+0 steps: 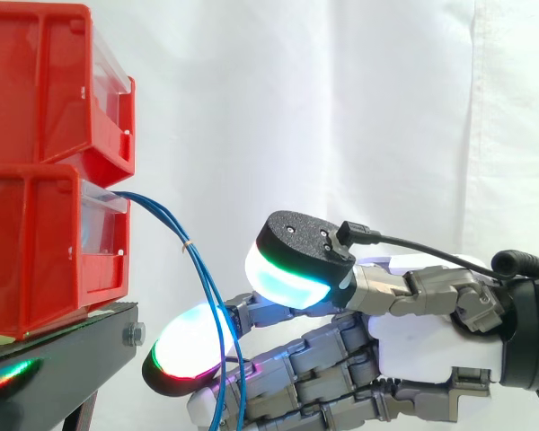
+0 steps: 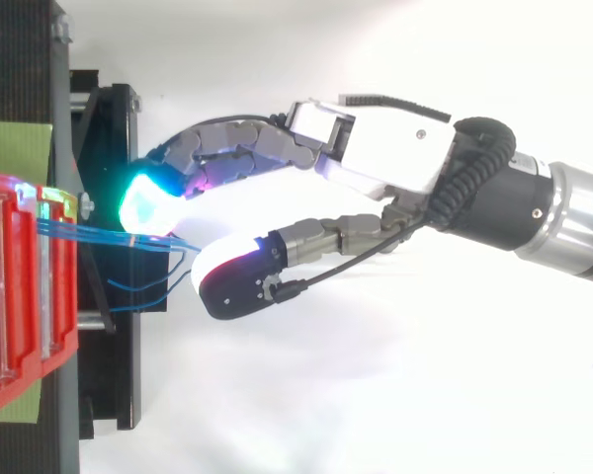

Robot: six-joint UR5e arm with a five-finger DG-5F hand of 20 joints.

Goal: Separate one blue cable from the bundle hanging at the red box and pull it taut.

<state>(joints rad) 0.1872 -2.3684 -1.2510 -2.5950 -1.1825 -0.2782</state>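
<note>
Blue cables [image 1: 172,222], a thin little bundle of them, come out of the front of the lower red bin [image 1: 27,260] and droop down and to the right, past the edge of the black stand [image 1: 63,359] the bins sit on. A second red bin [image 1: 36,81] is stacked on top, with the white curtain [image 1: 341,108] behind it all. The hand [image 1: 422,346] reaches in from the right at about cable height, fingers gently curved but released, so not clamped on anything as far as I can see. From the side, the strands hang right across the edge of the lower pad [image 1: 187,348], which glows white with red and green, and the cyan-green pad [image 1: 283,278] sits above and just to the right of them. So the bundle runs down through the gap between the two pads. From above, the strands leave the bin, pass just beside the cyan pad and loop back right at the white pad. They're slack, curving rather than straight.
</note>
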